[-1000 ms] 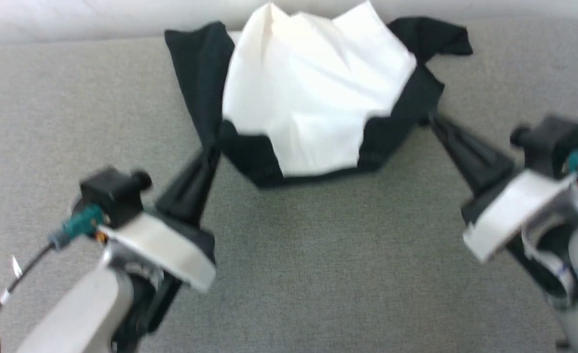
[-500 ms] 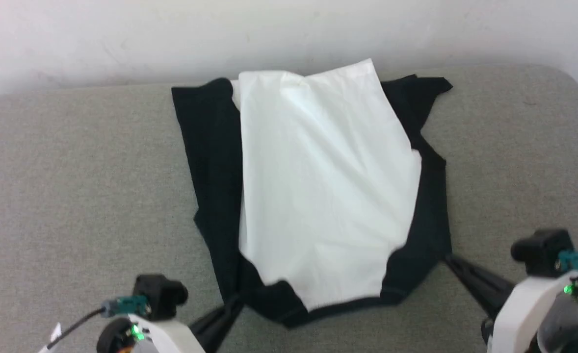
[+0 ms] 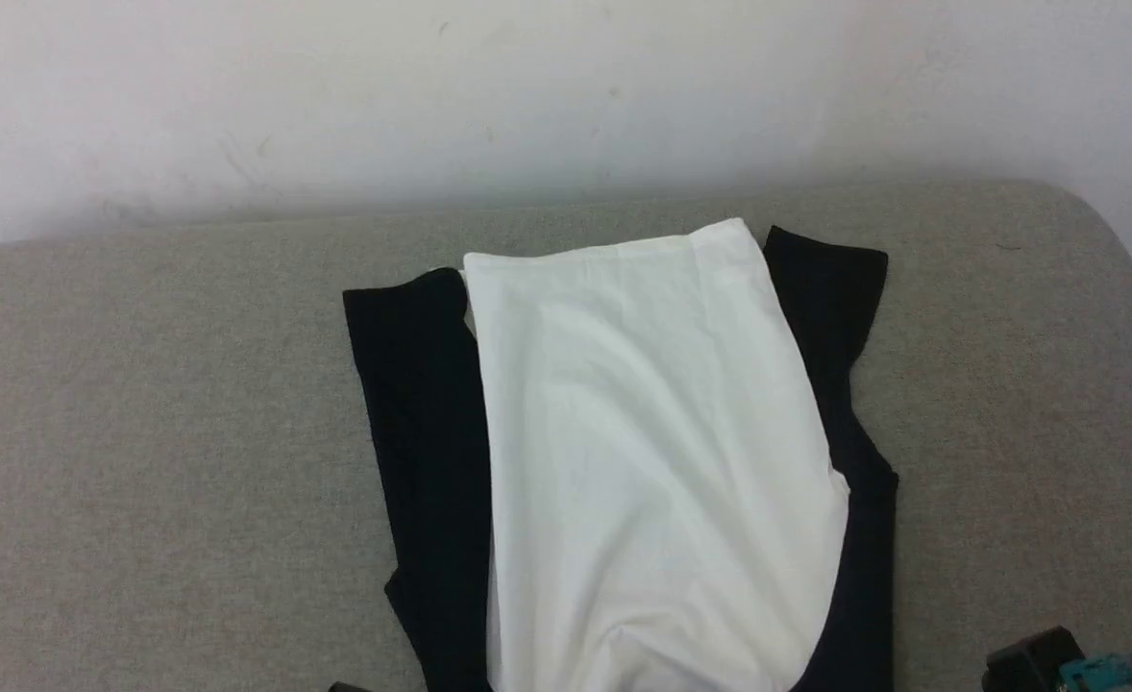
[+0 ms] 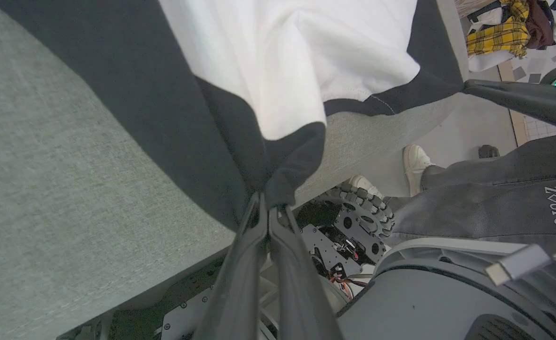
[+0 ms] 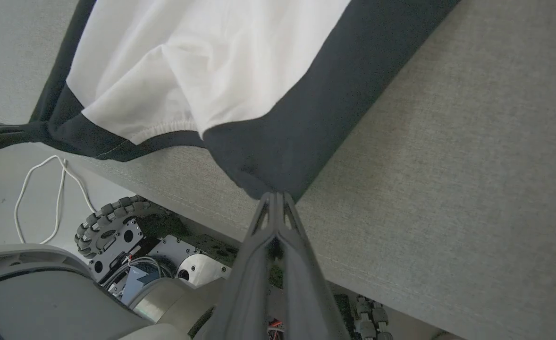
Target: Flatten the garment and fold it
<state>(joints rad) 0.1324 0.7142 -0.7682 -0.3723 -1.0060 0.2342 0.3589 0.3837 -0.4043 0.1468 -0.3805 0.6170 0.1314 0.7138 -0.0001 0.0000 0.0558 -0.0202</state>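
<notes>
Grey woven cushion [image 3: 143, 432] as work surface, backed at 12 o'clock by a pale wall [image 3: 528, 96]. Garment [image 3: 662, 461] spread across the centre of the head view: white panel uppermost, black strips at 9 and 3 o'clock, far edge toward 12 o'clock, near hem off the frame at 6 o'clock.

Left gripper [image 4: 268, 208]: jaws together, clamped on one black hem corner at the cushion's front edge. Right gripper [image 5: 276, 196]: jaws together, clamped on the opposite black hem corner, just inside that edge. White middle of the hem slack between the two corners.

Step in hand, as judged: flattening, with the hem drawn toward 6 o'clock to straighten the body. Largely achieved. Shallow creases remaining in the white panel near 6 o'clock; black side at 3 o'clock notched and uneven. No fold made yet.

Next move, as judged:
- Spread the two corners apart to take up the hem slack.
- Lower both corners onto the cushion at equal height and tension.
- Release only once the hem is flat on the surface, not hanging over the front edge.
- Mind the person's shoe [image 4: 415, 160] on the floor beside the robot's base.
</notes>
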